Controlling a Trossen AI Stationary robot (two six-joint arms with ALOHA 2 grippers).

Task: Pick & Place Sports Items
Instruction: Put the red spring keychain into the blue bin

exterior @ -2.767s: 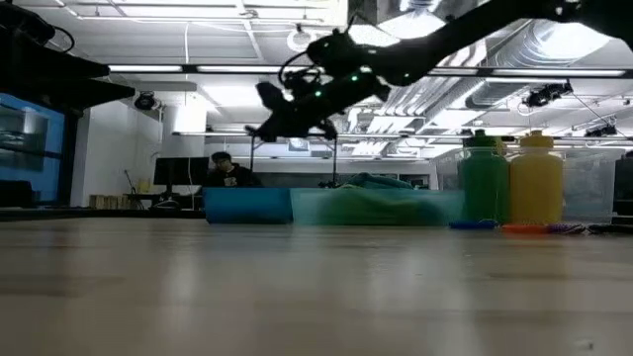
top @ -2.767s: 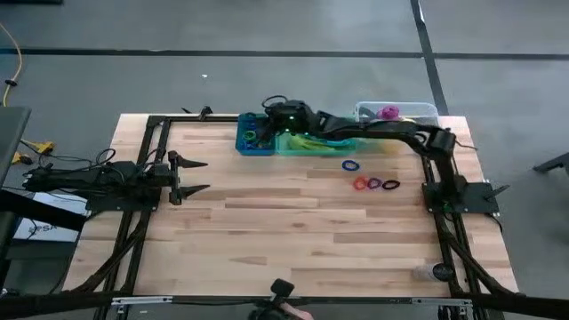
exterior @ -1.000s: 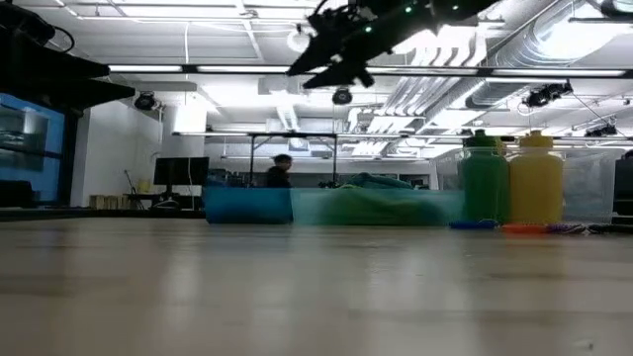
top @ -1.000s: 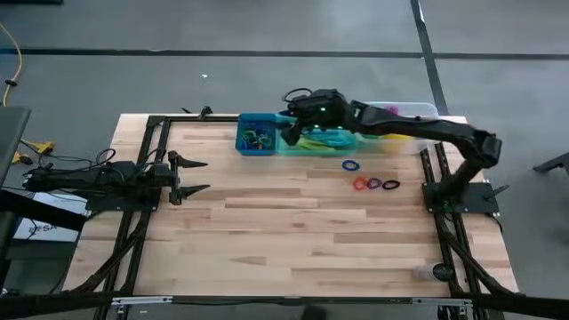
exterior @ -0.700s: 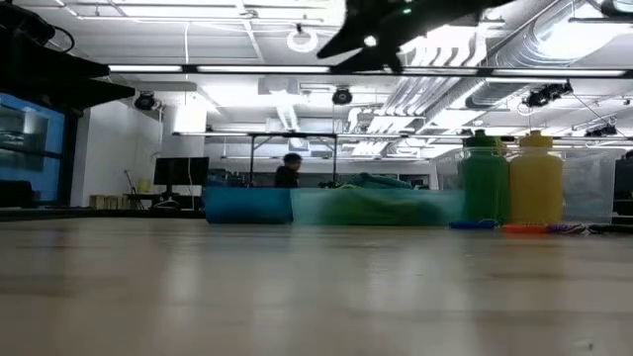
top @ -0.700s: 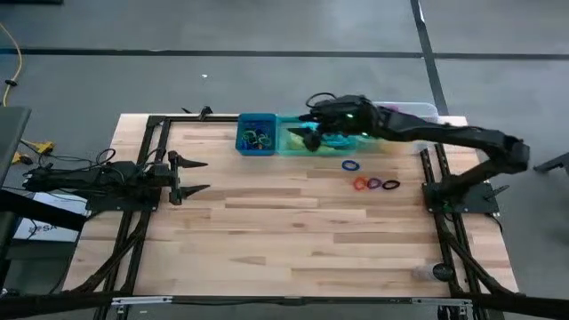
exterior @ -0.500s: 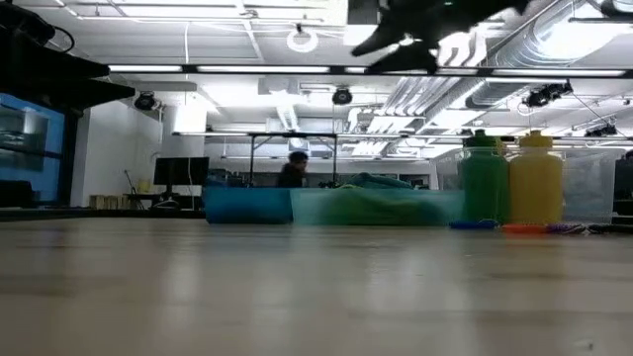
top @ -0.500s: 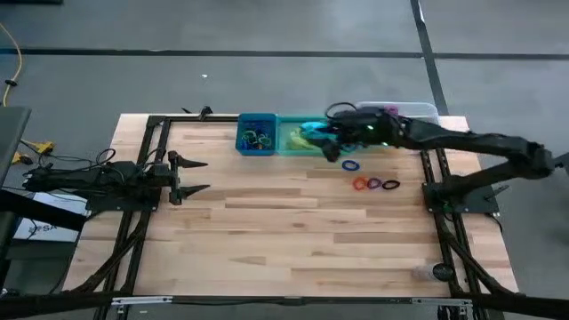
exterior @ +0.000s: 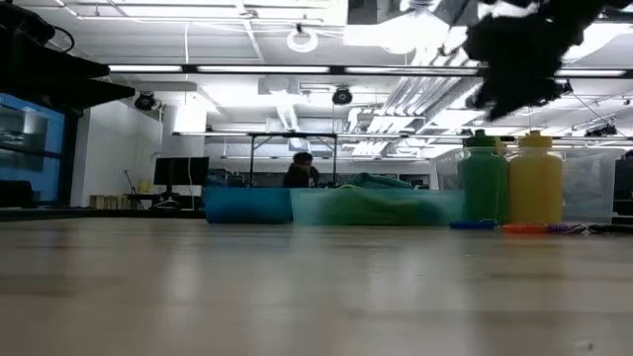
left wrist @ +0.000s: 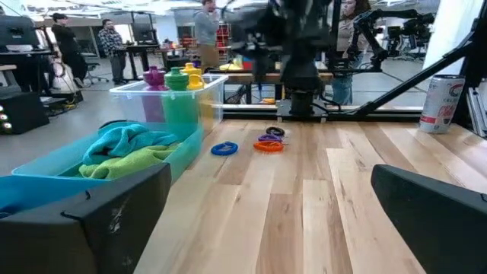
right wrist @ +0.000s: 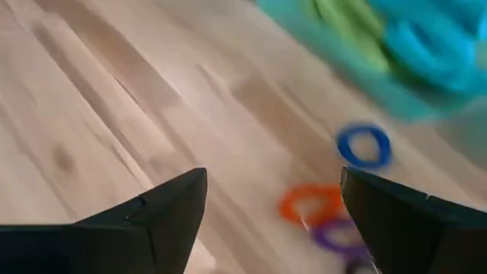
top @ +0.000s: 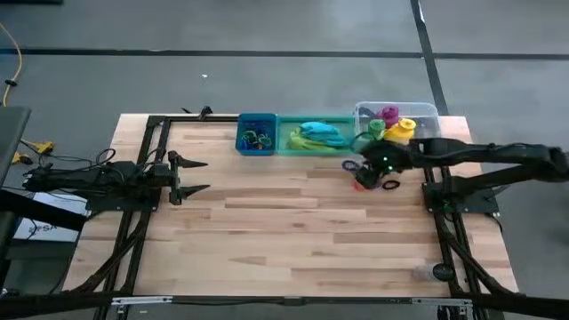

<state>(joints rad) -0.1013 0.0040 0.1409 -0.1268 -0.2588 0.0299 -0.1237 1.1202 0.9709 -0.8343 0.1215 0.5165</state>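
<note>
Four loose rings lie flat on the table: blue, orange, purple and black. My right gripper hovers open above them, slanting down, touching nothing; in the high view it partly covers them. Teal and lime cloths lie in the green bin. Purple, green and yellow bottles stand in the clear bin. The blue bin holds several small rings. My left gripper waits open at the table's left, pointing level.
The three bins stand in a row along the far edge. A drink can stands by the near right corner. Bare wood stretches across the table's middle and near side. A person shows in the room behind.
My right gripper has swung from above the blue bin toward the table's right, past the green bin, and come down over the loose rings. It has tipped further downward. Its fingers have stayed apart. The bottles in the clear bin have come into the high view.
</note>
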